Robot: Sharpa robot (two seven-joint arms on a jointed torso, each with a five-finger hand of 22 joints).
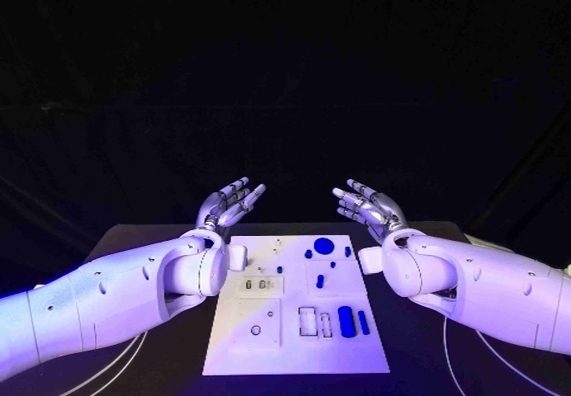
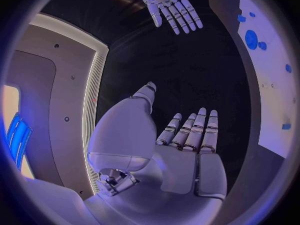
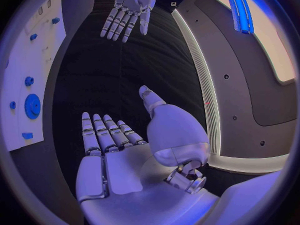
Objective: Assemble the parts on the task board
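Observation:
The white task board lies in the middle of the black table. On it I see a round blue disc near the far edge, a small blue peg in the middle and a long blue bar at the near right. My left hand is raised above the far left of the board, palm inward, fingers spread, holding nothing. My right hand mirrors it at the far right, also empty. The left wrist view shows the left hand flat with the right hand opposite; the board is beside them.
The black table extends around the board on both sides. White cables run along the near left of the table. In the right wrist view the board with its blue disc lies beside my right hand.

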